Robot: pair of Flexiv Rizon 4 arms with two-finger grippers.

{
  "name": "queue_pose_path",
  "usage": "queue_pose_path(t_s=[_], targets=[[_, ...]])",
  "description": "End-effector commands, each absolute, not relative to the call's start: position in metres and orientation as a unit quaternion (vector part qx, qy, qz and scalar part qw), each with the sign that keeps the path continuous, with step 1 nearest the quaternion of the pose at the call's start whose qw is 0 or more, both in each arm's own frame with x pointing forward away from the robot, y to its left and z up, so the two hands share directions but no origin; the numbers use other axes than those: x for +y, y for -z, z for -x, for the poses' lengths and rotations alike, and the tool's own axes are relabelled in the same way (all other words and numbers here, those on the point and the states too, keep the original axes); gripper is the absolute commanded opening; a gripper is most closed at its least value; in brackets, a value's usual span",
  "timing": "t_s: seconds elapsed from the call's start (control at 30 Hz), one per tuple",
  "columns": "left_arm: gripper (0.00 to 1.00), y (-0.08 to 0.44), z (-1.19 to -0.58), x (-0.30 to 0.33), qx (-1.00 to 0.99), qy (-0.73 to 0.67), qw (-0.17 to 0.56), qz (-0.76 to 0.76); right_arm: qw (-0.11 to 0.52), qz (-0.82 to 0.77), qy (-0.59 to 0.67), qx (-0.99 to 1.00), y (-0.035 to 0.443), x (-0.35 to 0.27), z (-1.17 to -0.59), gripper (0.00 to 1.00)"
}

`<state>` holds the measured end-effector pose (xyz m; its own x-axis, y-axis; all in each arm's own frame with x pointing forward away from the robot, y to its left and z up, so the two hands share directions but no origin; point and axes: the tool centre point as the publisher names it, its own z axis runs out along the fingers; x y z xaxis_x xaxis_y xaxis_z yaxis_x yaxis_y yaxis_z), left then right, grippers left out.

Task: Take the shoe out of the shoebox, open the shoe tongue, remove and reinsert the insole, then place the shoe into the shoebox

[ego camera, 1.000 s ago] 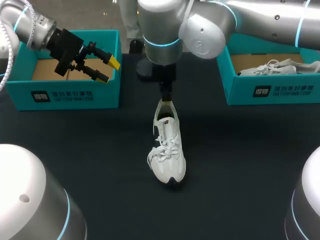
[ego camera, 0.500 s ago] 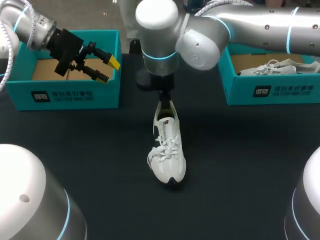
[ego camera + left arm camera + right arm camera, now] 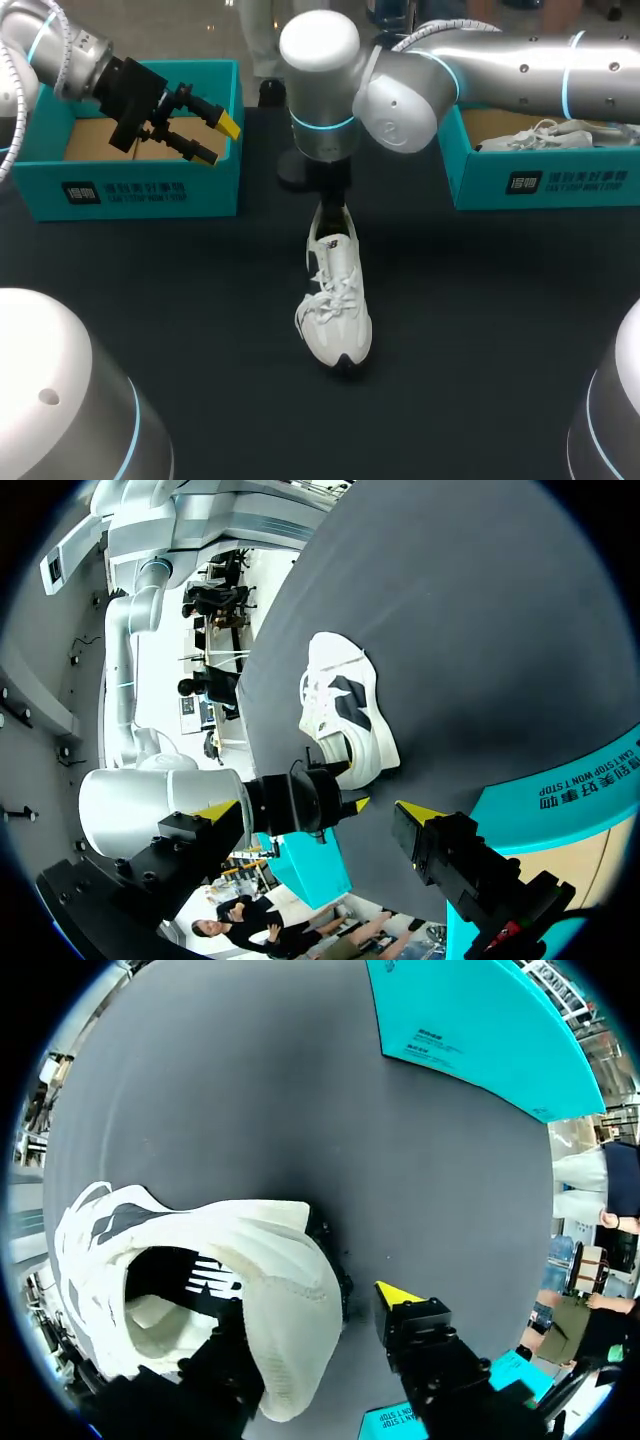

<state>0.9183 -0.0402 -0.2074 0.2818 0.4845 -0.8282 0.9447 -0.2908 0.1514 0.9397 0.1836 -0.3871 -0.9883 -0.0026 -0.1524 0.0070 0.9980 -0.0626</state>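
Note:
A white shoe (image 3: 338, 300) lies on the dark table, toe toward the front edge. My right arm reaches in over the middle. Its gripper (image 3: 333, 205) points down at the shoe's heel. In the right wrist view the heel collar (image 3: 290, 1310) stands between the fingers of the right gripper (image 3: 315, 1305). One finger is inside the shoe. The yellow-tipped finger (image 3: 400, 1295) is outside, with a small gap to the heel. My left gripper (image 3: 205, 135) hangs open and empty over the left teal shoebox (image 3: 130, 190). The left wrist view looks at the shoe (image 3: 345, 715) past its own open gripper (image 3: 320, 815).
A second teal shoebox (image 3: 540, 180) at the back right holds another white shoe (image 3: 550, 135). The left shoebox shows only its cardboard floor. Bare dark tabletop surrounds the shoe on all sides.
The right arm's wrist and elbow have shifted a little right and down while its gripper came down at the heel. The shoe and the left arm have not moved.

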Motion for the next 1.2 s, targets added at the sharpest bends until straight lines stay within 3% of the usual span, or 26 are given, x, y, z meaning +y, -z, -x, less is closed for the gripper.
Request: queue_pose_path(t_s=[0.03, 0.07, 0.1, 0.57, 1.2], targets=[[1.0, 0.207, -0.918, -0.04, 0.492, 0.341, 0.335, -0.727, 0.075, -0.001, 0.034, 0.997, 0.386, 0.183, -0.94, 0.29], [1.0, 0.207, -0.918, -0.04, 0.492, 0.341, 0.335, -0.727, 0.075, -0.001, 0.034, 0.997, 0.386, 0.183, -0.94, 0.18], [1.0, 0.207, -0.918, -0.04, 0.492, 0.341, 0.335, -0.727, 0.074, 0.0, 0.035, 0.997, 0.387, 0.183, -0.939, 0.0], [1.0, 0.207, -0.918, -0.04, 0.492, 0.341, 0.335, -0.727, 0.078, -0.006, 0.04, 0.996, 0.369, 0.186, -0.929, 0.0], [1.0, 0.207, -0.918, -0.04, 0.492, 0.341, 0.335, -0.727, 0.074, 0.0, 0.045, 0.996, 0.231, 0.175, -0.924, 0.0]])
